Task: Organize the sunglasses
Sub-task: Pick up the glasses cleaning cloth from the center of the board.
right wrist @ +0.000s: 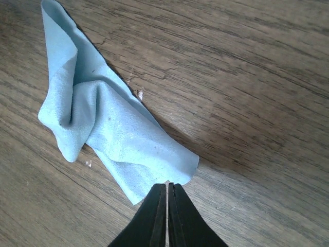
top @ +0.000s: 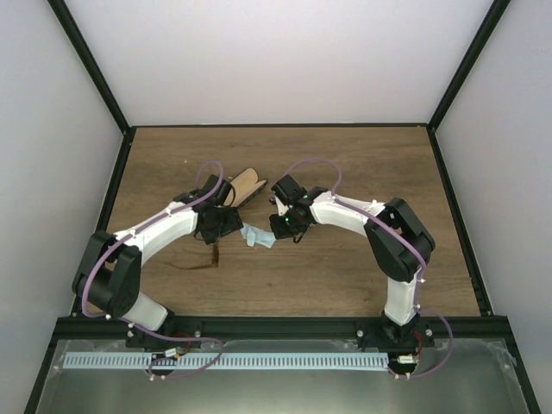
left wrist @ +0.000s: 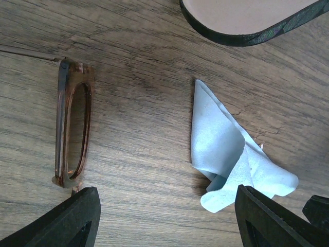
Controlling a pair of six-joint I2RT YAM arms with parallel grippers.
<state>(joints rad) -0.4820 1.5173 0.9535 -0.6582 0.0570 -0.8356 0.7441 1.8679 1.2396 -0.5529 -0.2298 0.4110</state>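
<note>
left jaws wide open and empty near the sunglasses — right jaws shut and empty beside the blue cloth.

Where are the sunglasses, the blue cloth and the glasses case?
sunglasses (left wrist: 61, 123): left wrist view, frame's long edge.
blue cloth (left wrist: 218, 146): left wrist view, middle of the fabric.
glasses case (left wrist: 247, 13): left wrist view, tan inner lining.

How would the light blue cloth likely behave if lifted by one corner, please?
Probably floppy: the cloth lies crumpled in soft folds, so it should drape. It looks thin, so likely very light. Pushed, its loose folds may bunch rather than slide.
</note>
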